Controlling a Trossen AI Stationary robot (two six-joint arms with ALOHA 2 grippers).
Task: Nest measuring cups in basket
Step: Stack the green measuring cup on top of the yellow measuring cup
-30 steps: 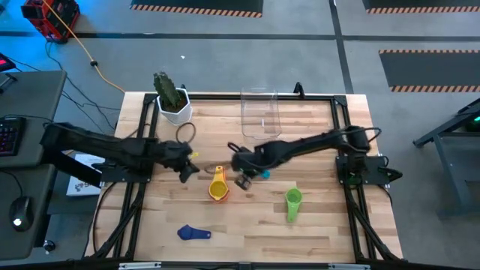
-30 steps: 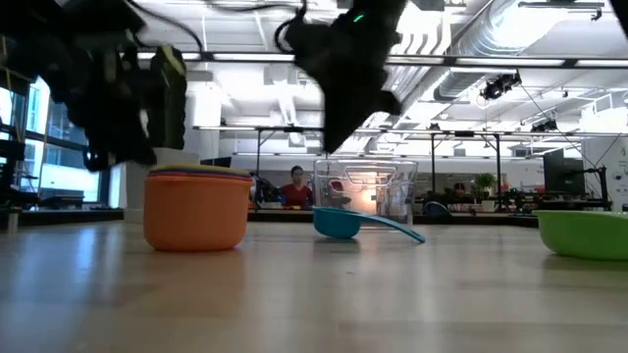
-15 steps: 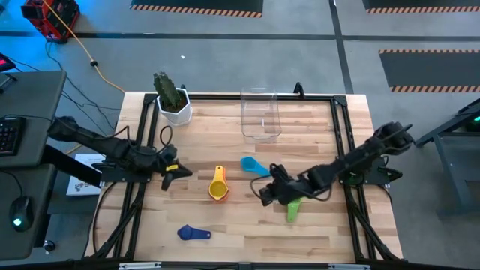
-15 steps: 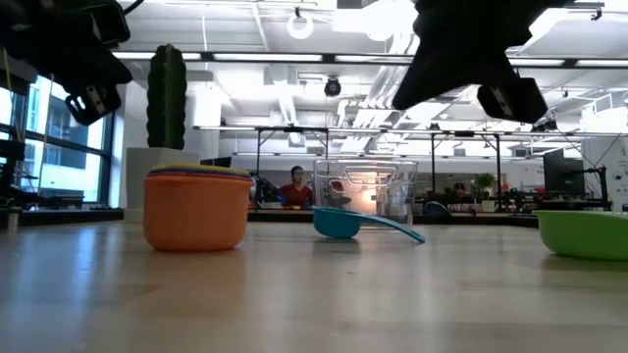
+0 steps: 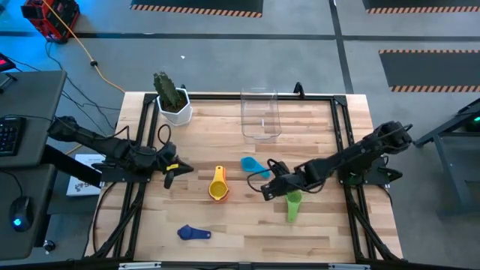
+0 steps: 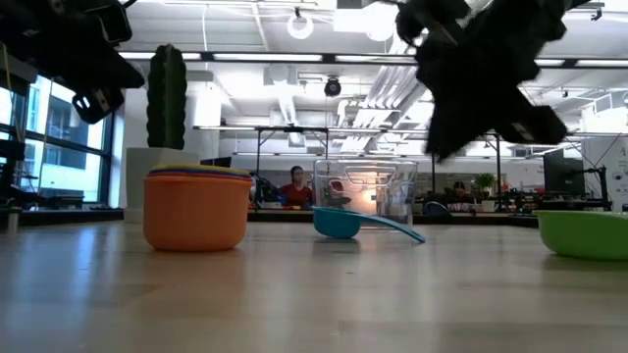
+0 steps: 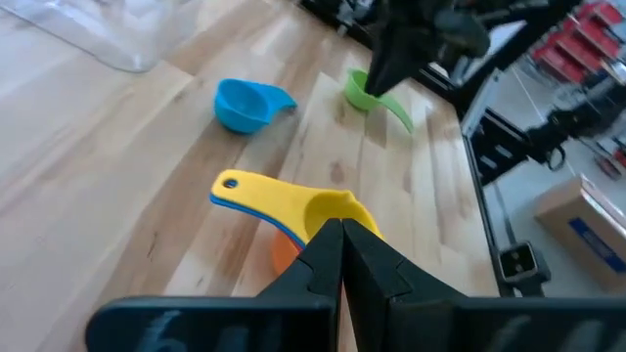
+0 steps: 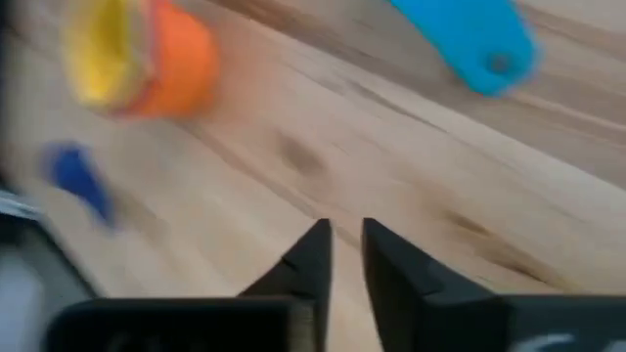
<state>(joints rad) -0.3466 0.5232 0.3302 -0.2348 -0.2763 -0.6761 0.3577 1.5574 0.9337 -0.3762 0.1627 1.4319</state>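
A nested stack with an orange cup [image 5: 218,187] outermost and a yellow one on top stands on its base at mid-table. A light blue cup [image 5: 251,165] rests on the wood to its right. A green cup [image 5: 292,203] lies nearer the right edge and a dark blue cup [image 5: 193,233] near the near edge. The clear basket [image 5: 261,114] stands at the far edge. My right gripper [image 5: 268,187] hovers just left of the green cup, fingers slightly apart [image 8: 344,230]. My left gripper [image 5: 171,172] is shut [image 7: 340,227], in the air left of the stack.
A white pot with a green cactus [image 5: 174,101] stands at the far left corner. The black frame rails [image 5: 147,142] run along the table's sides. Bare wood lies between the stack and the dark blue cup, and along the near edge.
My right gripper swung from mid-table beside the light blue cup toward the near right, ending next to the green cup. My left gripper rose, staying left of the stack. The cups stayed where they were.
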